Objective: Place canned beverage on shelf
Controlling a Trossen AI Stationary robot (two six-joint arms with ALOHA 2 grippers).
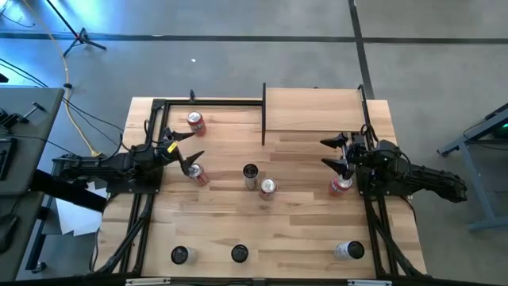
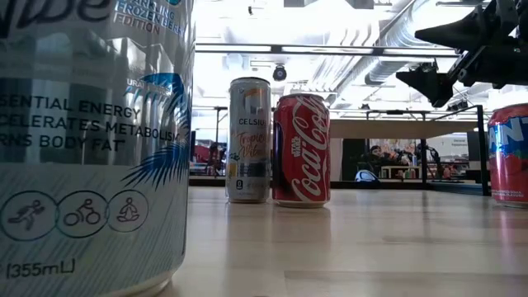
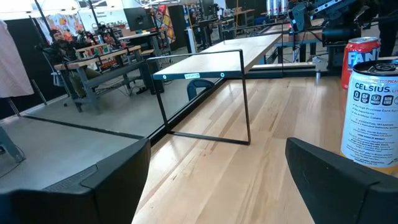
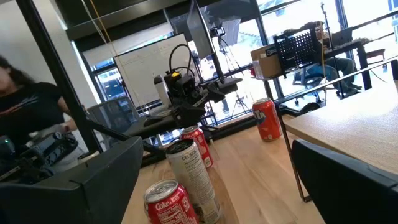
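The shelf point(image 1: 317, 110), a pale wood board on thin black uprights, stands at the far edge of the counter point(image 1: 302, 238), right of centre, and carries nothing. The left gripper point(image 1: 184, 151) is at the counter's left side with its fingers spread apart and nothing between them; a red and white can point(image 1: 197, 174) stands just beside its nearer finger, and another red can point(image 1: 195, 121) stands farther back near the far-left corner. The right gripper point(image 1: 336, 153) is at the right side, just in front of the shelf, its fingers likewise wide apart and empty, with a red can point(image 1: 340, 186) just beside its nearer finger. Near the middle of the counter a slim Celsius can point(image 1: 250, 176) and a Coca-Cola can point(image 1: 267, 187) stand upright side by side, well apart from both grippers. Along the near edge stand two dark-topped cans point(image 1: 179, 255) point(image 1: 239, 253) and, toward the right, a silver can point(image 1: 348, 251). In the left wrist view the shelf's black frame point(image 3: 205, 99) is ahead, with a Celsius can point(image 3: 373, 115) close by. A person in a dark shirt point(image 4: 25, 106) shows beyond the counter in the right wrist view.
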